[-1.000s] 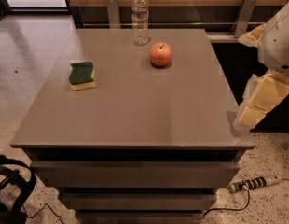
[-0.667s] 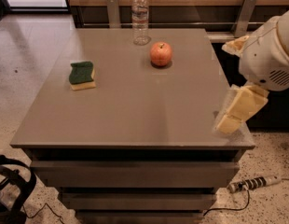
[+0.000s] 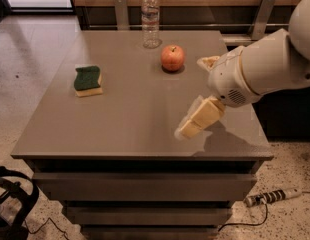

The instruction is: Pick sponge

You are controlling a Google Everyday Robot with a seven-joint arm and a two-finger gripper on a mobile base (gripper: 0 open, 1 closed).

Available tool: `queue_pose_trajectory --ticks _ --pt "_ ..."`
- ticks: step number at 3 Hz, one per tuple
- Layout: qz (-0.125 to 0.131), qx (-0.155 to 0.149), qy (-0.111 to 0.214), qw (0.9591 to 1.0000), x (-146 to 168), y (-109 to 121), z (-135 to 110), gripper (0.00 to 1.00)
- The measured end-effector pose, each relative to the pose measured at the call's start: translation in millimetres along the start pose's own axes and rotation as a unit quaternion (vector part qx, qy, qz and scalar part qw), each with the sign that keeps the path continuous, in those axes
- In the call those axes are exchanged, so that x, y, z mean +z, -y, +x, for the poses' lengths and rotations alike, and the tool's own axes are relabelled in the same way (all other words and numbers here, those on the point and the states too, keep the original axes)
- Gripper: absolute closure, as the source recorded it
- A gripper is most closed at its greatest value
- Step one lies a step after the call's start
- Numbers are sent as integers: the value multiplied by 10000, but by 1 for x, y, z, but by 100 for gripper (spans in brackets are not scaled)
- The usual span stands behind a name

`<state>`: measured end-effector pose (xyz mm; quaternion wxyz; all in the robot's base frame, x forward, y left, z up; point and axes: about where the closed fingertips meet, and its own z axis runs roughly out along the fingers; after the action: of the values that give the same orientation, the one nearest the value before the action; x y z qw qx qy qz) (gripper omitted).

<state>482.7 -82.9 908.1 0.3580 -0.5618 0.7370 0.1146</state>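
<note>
We see the sponge (image 3: 88, 80) lying flat on the left side of the gray table (image 3: 135, 119), green side up. The gripper (image 3: 191, 126) hangs low over the right side, well apart from the sponge. It is spread apart. An apple (image 3: 172, 57) and a bottle (image 3: 150, 19) stand at the back.

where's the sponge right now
In the camera view the sponge lies on the table, left side, left of the apple; the gripper hovers over its right front.
</note>
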Motion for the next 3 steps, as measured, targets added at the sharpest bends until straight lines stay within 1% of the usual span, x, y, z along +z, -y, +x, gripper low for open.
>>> queue_pose_trajectory --ticks 1,2,3 --pt "208 210 581 9979 27 15 -27 0" --pt "228 202 614 9976 30 15 -31 0" --pt "208 192 774 9966 53 12 -44 0"
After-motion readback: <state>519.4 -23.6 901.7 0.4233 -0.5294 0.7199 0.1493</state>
